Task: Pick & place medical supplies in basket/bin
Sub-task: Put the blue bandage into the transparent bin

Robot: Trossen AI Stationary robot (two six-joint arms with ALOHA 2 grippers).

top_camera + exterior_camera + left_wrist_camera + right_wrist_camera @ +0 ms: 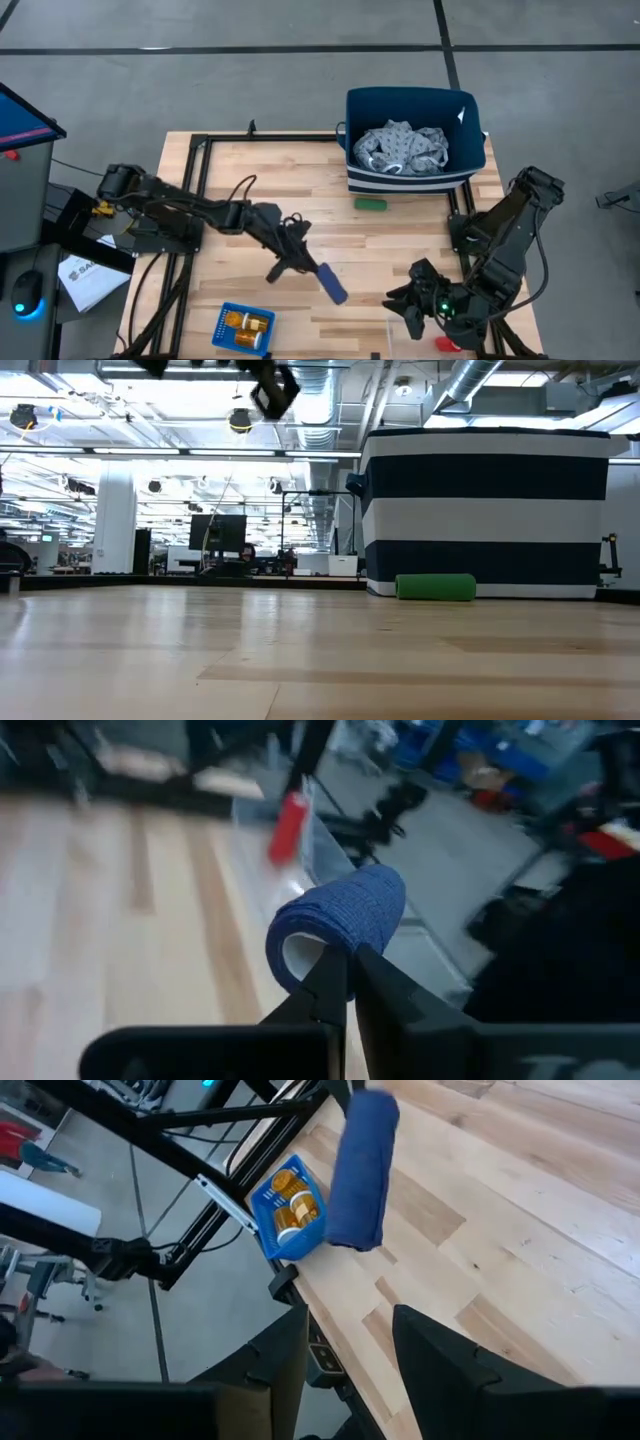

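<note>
Dark blue roll (331, 284) is up off the desk (400, 250), its wall pinched in the left gripper (308, 266), fingers closed tight on it. Best to carry it level, clearing the blue basket (244, 328) of orange pill bottles (250, 324). The left wrist view shows the hollow core; overhead doesn't. Right gripper (412, 306) waits near the desk's front edge, fingers partly apart and empty.

grey concrete floor (250, 25), ceiling lights (150, 450)

Wooden table (250, 200), papers (85, 278), mouse (28, 295)
</note>
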